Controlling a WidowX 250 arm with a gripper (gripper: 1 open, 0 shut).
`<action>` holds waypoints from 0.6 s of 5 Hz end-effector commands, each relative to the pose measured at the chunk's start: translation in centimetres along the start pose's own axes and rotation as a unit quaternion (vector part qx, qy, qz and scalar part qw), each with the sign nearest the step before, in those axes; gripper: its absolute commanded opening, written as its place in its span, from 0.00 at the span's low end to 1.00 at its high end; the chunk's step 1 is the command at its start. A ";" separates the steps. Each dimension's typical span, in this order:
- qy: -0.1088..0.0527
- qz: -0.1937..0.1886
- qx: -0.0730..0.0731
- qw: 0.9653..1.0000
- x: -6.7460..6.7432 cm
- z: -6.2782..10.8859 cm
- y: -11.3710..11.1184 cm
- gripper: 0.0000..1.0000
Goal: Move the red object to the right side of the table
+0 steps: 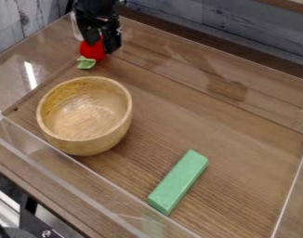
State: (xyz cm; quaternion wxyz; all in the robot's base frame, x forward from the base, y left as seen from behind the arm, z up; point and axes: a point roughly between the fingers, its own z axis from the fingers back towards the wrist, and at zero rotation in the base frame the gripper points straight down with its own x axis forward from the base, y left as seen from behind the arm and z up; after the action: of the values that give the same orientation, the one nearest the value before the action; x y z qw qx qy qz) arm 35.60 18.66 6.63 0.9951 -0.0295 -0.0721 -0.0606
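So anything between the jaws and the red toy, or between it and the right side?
Nothing visible either way: the jaws, open, are right at the red toy; bowl and green block sit nearer the camera.

Even, moderate light — glare near the jaws (pixel 98 35)
Pale glints streak the table (pixel 204 107) on the bowl side of the jaws — small details look soft and grainy.

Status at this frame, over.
Gripper open at the red toy fruit, grip not closed. Fruit on the tabletop, upper left of view. Wooden bowl close by; green block well off.
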 end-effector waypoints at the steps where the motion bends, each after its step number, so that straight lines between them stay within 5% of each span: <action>1: -0.018 -0.020 0.012 1.000 0.5 1.1 0.1 1.00; 3: -0.016 -0.016 0.008 1.000 1.5 1.8 1.0 1.00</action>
State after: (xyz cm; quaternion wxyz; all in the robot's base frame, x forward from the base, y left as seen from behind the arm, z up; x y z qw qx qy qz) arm 36.20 18.91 6.29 0.9944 -0.0399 -0.0610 -0.0770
